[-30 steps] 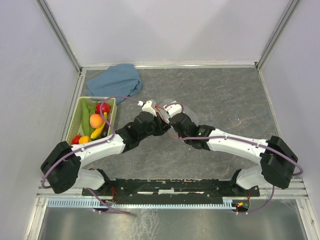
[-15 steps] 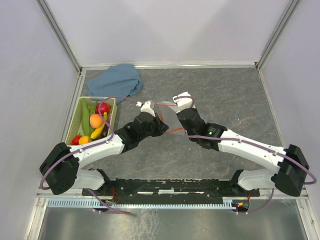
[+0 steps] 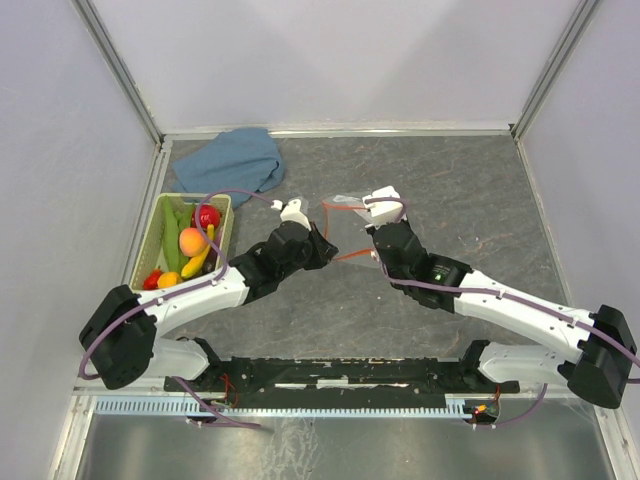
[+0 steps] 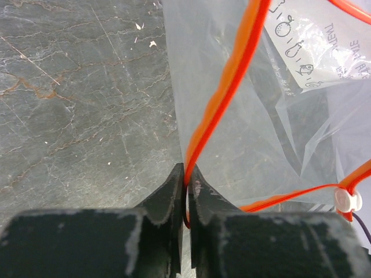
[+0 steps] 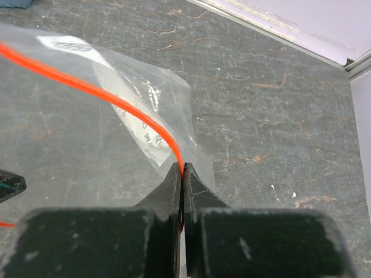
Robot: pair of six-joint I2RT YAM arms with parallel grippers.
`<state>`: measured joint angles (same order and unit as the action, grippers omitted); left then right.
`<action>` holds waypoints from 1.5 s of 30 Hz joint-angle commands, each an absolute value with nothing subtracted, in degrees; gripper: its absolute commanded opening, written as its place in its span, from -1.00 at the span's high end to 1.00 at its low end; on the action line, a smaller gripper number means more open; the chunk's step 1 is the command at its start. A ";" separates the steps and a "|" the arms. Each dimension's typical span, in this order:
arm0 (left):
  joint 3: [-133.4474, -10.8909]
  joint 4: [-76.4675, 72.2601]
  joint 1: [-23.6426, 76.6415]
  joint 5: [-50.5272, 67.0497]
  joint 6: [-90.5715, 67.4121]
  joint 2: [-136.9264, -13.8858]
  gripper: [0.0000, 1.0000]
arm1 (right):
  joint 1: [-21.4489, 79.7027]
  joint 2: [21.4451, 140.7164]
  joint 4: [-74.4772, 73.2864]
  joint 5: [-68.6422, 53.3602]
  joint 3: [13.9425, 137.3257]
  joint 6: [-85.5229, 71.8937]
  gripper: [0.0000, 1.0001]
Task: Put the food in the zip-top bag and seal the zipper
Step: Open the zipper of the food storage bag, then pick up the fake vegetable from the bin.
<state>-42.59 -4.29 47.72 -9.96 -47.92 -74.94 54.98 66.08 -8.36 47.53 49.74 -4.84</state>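
The clear zip-top bag hangs between my two grippers above the table's middle. My left gripper is shut on one side of its red-orange zipper. My right gripper is shut on the other side of the zipper. The mouth is pulled open into a triangle of orange strip. The white slider shows at the right in the left wrist view. The food, red, orange, yellow and green toys, lies in the pale green basket at the left.
A blue cloth lies at the back left near the wall. Metal frame rails run along the table's back and sides. Grey walls close in on both sides.
My right gripper has moved right and away from the left one, still holding the zipper strip. The bag's mouth has stretched wider. The left arm has barely moved.
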 commanded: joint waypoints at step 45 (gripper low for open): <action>-61.73 32.49 -5.65 -14.95 -22.38 -72.42 -0.71 | 54.51 72.39 -0.32 50.68 46.47 -7.84 0.97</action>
